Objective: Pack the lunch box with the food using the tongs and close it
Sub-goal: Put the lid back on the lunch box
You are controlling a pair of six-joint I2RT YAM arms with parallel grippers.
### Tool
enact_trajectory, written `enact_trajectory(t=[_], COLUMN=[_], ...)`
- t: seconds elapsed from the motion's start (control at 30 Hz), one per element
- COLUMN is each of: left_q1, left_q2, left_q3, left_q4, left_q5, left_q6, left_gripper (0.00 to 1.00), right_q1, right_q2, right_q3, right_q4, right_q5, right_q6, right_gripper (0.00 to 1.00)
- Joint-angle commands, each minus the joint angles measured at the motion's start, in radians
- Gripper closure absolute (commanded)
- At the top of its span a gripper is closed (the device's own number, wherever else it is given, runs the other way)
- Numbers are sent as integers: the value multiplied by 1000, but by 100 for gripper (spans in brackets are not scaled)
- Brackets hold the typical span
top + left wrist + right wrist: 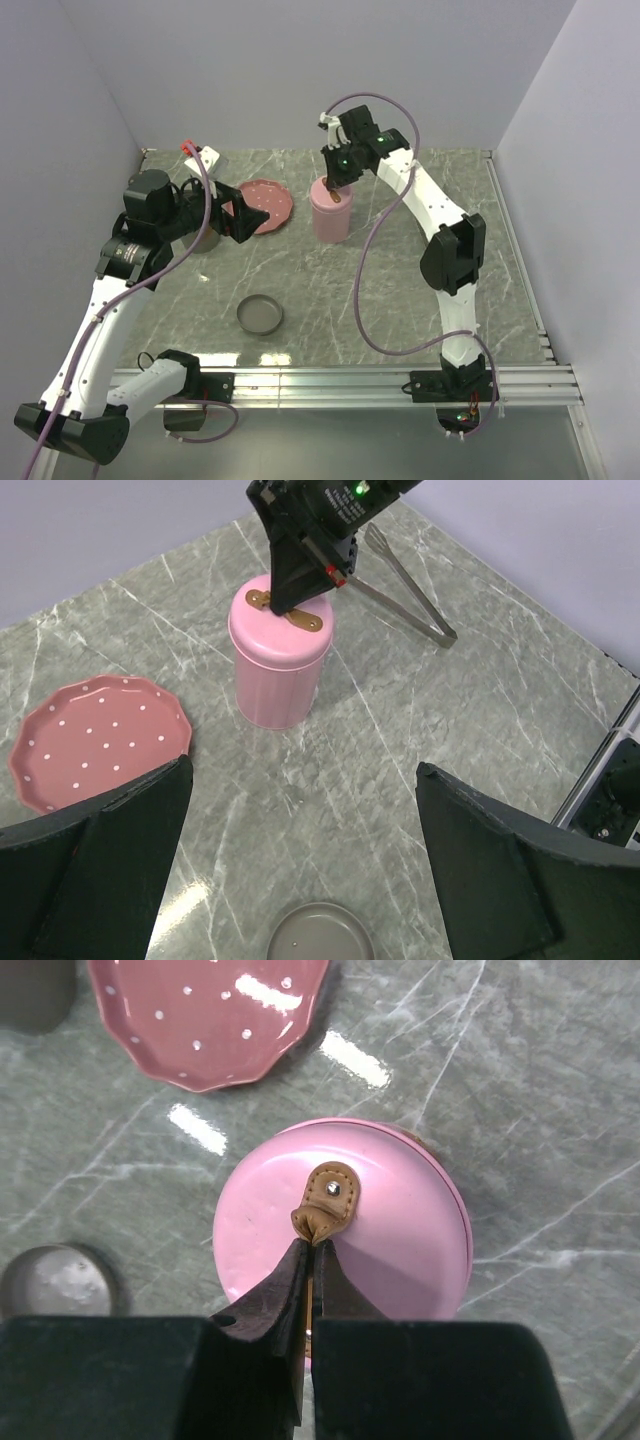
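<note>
The right claw (pixel 312 1250) is closed tight on the brown strap (pixel 328 1205) atop the pink lunch box (pixel 330 218), whose lid looks seated or nearly so. The left claw (pixel 238 215) hangs wide open, holding nothing, near the dotted plate (pixel 95 735), where no food shows. The tongs (pixel 405 585) lie on the desk (pixel 450 730) to the right of the box. To finish well, I would press the lid straight down without tilting, check that the rim sits even all round, then let the strap go gently so the box does not tip.
</note>
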State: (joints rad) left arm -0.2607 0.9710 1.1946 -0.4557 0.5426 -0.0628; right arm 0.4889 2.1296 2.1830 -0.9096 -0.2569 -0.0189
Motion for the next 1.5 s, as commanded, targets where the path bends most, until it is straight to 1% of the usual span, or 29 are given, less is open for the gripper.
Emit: enact_trajectory(t=[0.0, 0.1, 0.2, 0.43, 0.6, 0.7, 0.77, 1.03, 1.07, 1.37, 1.47], left_q1=[5, 6, 6, 8, 14, 35, 47, 49, 51, 51, 49], left_q2=[-18, -17, -12, -9, -6, 21, 29, 32, 32, 37, 37], left_q3=[-6, -3, 0, -1, -6, 6, 8, 14, 13, 7, 11], left_q4=[5, 5, 8, 5, -3, -24, -24, -26, -24, -28, -37], left_q5=[-9, -10, -7, -16, -7, 45, 65, 69, 69, 76, 74], left_q6=[14, 17, 17, 20, -2, -26, -37, -37, -38, -37, -25], left_gripper=[1, 1, 1, 1, 1, 1, 1, 1, 1, 1, 1], right_q1=[-73, -88, -90, -67, -62, -67, -70, -65, -65, -75, -87], right_q2=[-22, -34, -27, 15, -8, -22, -26, -72, -76, -120, -163], right_q3=[-29, -52, -54, -29, -106, -138, -149, -215, -219, -301, -368], right_q4=[46, 61, 54, 5, 26, 28, 11, -61, -72, -159, -167], right_q5=[-111, -156, -166, -84, -56, -88, -106, -127, -131, -122, -107], right_q6=[63, 79, 77, 43, 33, 40, 50, 28, -5, -78, -104], right_gripper=[100, 100, 100, 100, 100, 100, 100, 100, 100, 100, 100])
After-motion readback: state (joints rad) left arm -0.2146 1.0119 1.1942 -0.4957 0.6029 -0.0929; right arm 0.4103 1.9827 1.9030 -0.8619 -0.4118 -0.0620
